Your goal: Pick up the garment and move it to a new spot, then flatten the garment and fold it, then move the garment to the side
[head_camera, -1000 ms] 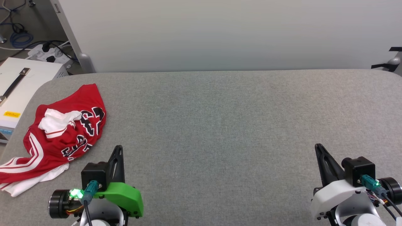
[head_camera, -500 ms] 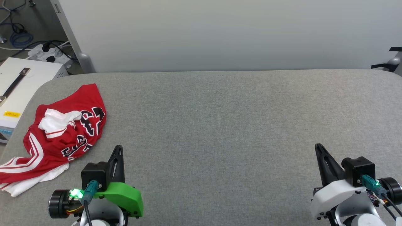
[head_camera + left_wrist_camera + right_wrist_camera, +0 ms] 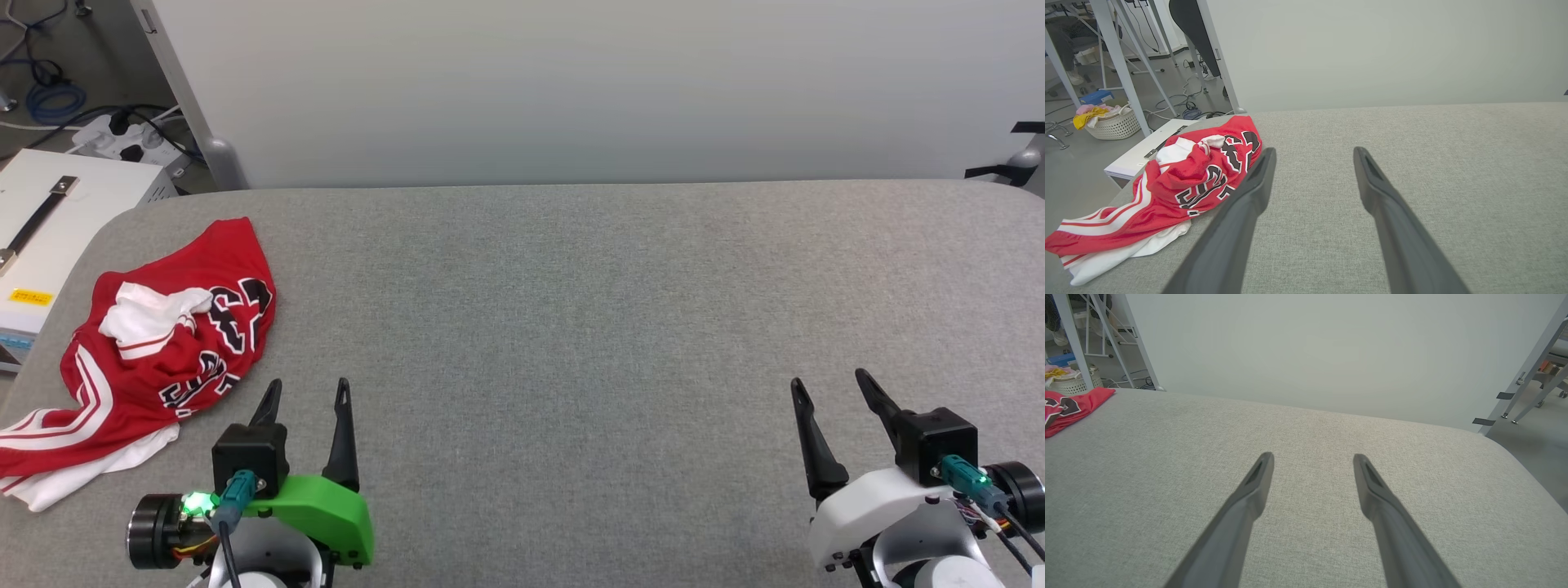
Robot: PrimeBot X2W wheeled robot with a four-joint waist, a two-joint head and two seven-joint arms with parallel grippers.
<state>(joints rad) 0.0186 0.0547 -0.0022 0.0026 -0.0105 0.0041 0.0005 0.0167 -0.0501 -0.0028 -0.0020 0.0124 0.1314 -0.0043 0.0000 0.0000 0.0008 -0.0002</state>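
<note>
At the far left, off the table's edge, sits a white case point(image 3: 57, 204) with a black strap handle, and behind it a power strip point(image 3: 131, 145) lies among loose cables on the floor. The left wrist view picks up a white laundry basket point(image 3: 1116, 124) out there too, with yellow and pink cloth in it.

Moving in, we come to the garment point(image 3: 155, 359), a crumpled red heap at the left end of the grey table point(image 3: 571, 327). A white sleeve is bunched on top, black white-outlined lettering is creased across the middle, and the red-and-white striped trim trails off toward the near-left corner, where a white part pokes out underneath.

Just to its right is the left gripper point(image 3: 309, 384) with its green housing. Its two dark fingers are spread wide and point up the table; they stand near the shirt's lettered edge but apart from it, with only grey cloth showing between them.

Across the middle runs a broad stretch of plain grey fabric, backed by a pale wall panel point(image 3: 571, 90).

Over at the right is the right gripper point(image 3: 829, 378) on its white housing. Its fingers are parted just as wide and grip nothing; they sit high over the table, well apart from the garment. Past the far right corner there is a dark clamp-like fitting point(image 3: 1016, 151) — too small to tell more.
</note>
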